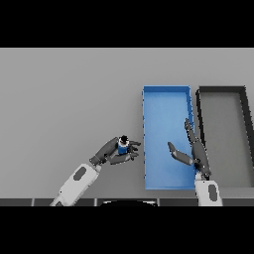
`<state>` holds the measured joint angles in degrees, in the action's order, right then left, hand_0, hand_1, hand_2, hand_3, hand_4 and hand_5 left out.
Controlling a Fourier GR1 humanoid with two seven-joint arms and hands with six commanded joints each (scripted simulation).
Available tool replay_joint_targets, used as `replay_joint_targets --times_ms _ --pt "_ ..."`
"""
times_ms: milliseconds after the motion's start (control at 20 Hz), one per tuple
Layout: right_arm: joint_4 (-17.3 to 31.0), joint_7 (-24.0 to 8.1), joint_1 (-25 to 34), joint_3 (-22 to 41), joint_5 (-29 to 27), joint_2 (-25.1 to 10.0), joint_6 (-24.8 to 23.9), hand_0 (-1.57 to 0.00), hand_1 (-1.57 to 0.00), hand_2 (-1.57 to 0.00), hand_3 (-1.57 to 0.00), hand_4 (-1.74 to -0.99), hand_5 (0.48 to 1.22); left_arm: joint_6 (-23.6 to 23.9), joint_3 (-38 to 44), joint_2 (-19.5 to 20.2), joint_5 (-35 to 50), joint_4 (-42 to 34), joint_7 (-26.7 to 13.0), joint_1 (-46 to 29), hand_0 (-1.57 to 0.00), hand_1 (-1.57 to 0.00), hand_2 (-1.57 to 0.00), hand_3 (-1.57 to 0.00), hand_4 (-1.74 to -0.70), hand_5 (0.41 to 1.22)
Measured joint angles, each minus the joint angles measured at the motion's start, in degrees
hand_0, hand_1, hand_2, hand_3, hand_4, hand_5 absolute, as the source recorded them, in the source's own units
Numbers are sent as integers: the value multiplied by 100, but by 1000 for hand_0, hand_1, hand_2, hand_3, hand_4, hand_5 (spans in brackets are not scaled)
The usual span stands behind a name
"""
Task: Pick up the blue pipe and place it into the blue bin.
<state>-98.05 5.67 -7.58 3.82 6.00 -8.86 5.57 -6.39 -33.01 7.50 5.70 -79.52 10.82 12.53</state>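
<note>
Fingers of left hand (115,151) clasp blue pipe (122,145).

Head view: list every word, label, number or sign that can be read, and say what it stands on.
None: no readable text shows in the head view.
Blue pipe, held in the left robot hand: no marking.
Blue bin: plain walls.
Dark bin: plain.
Right robot hand, open over the blue bin: no marking.
Grey table: bare of print.

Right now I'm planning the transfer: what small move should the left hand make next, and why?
Probably lift and carry right. The left hand has its fingers curled round the blue pipe, left of the blue bin, whose near wall stands between them.
</note>
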Motion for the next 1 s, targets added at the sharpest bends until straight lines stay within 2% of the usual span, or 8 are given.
replay_joint_targets --times_ms 150,400,500,750,1000 --pt "30 17 99 11 43 11 -29 1 1 1 1 -1228 629 -95 -23 128 136 -581 26 76 -1531 -1537 -1540 -1439 -1717 1207" --pt "59 159 42 21 86 -14 -5 1 1 1 1 -1215 639 -142 -81 88 241 -975 -548 381 -1558 -1560 -1561 -1445 -1724 1216" --pt "73 198 18 -33 66 -71 0 1 1 1 1 -1195 635 -195 -139 116 267 -1121 -654 402 -1563 -1564 -1565 -1443 -1726 1218" --pt "-89 257 -178 28 136 31 -97 1 1 1 1 -1174 629 -229 -194 94 267 -1162 -836 436 -1568 -1569 -1569 -1443 -1729 1219" --pt "-260 236 -364 33 210 156 -296 1 1 1 1 -1207 619 -254 -134 140 268 -1100 -967 510 -1570 -1570 -1570 -1442 -1730 1220"
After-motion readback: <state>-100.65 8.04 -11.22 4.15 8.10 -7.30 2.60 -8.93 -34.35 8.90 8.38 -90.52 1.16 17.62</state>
